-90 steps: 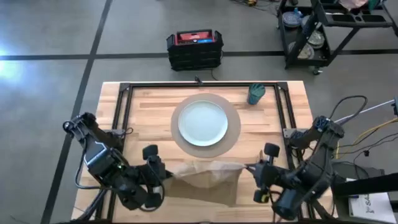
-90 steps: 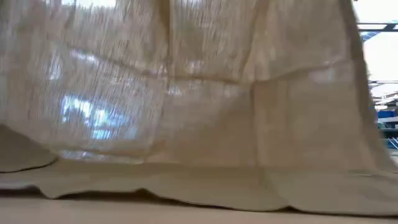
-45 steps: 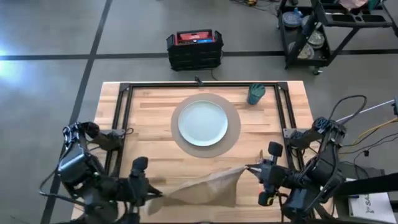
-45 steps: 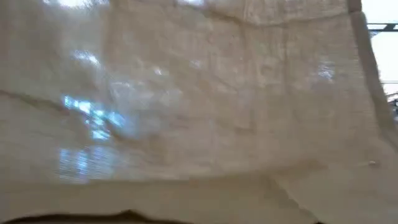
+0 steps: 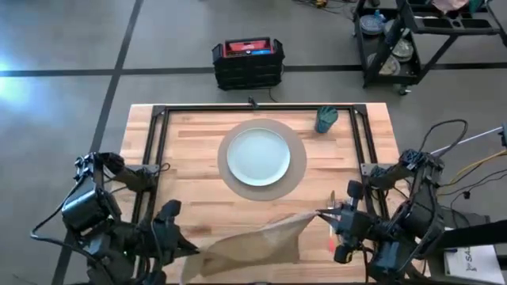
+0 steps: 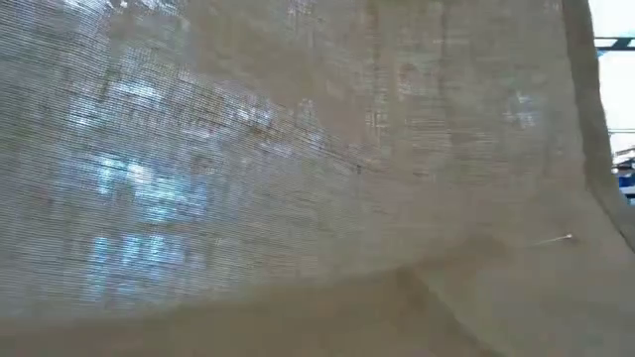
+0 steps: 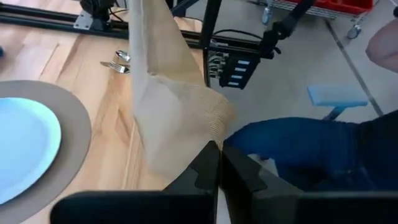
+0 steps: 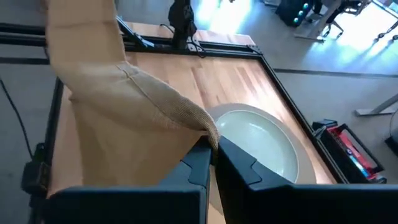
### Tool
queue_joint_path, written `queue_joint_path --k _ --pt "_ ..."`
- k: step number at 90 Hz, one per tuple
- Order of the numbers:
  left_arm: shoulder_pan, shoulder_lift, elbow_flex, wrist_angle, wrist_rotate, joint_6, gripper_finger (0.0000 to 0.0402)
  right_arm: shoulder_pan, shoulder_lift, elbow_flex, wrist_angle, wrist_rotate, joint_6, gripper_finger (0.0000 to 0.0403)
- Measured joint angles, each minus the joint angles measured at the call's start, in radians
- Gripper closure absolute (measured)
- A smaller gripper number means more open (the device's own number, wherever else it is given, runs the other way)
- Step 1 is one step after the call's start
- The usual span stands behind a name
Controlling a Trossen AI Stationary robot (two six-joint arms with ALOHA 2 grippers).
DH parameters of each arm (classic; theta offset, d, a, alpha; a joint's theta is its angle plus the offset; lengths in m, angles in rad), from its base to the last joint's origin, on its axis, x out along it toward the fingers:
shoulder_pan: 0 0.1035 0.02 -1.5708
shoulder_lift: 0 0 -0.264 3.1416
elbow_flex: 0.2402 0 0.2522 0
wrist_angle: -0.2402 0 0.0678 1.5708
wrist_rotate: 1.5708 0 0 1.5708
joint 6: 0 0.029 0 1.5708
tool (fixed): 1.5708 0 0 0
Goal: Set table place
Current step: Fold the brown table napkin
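Clearly the napkin [image 5: 253,241] hangs stretched between both grippers at the near edge of the table [image 5: 198,150]
High view: left gripper [image 5: 188,251] and right gripper [image 5: 321,212] each pinch one end, so the cloth's long axis runs side to side, nearer than the plate [image 5: 258,156] on its mat [image 5: 295,176]; the cup [image 5: 325,119] stands far right, and the right arm is closer to the cutlery. Low view: cloth fills everything. Left wrist view: jaws clamped together on a napkin corner, fork and spoon [image 7: 115,63] beyond. Right wrist view: jaws clamped on the other corner, plate just past it. No writing can be read
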Motion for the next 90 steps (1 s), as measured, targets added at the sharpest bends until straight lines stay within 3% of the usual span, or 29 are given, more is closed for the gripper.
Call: queue_joint_path --k 25,69,90 --pt "0.013 -0.001 -0.029 -0.212 -0.040 -0.240 0.0402 -0.016 -0.022 -0.008 0.001 -0.126 0.026 0.0403" --pt "0.141 -0.006 -0.076 -0.210 0.020 -0.133 0.0402 -0.352 -0.168 -0.167 0.000 -0.439 -0.087 0.0403" --pt "0.254 -0.006 -0.076 -0.210 0.046 -0.045 0.0402 -0.457 -0.282 -0.316 0.000 -0.540 -0.078 0.0403"
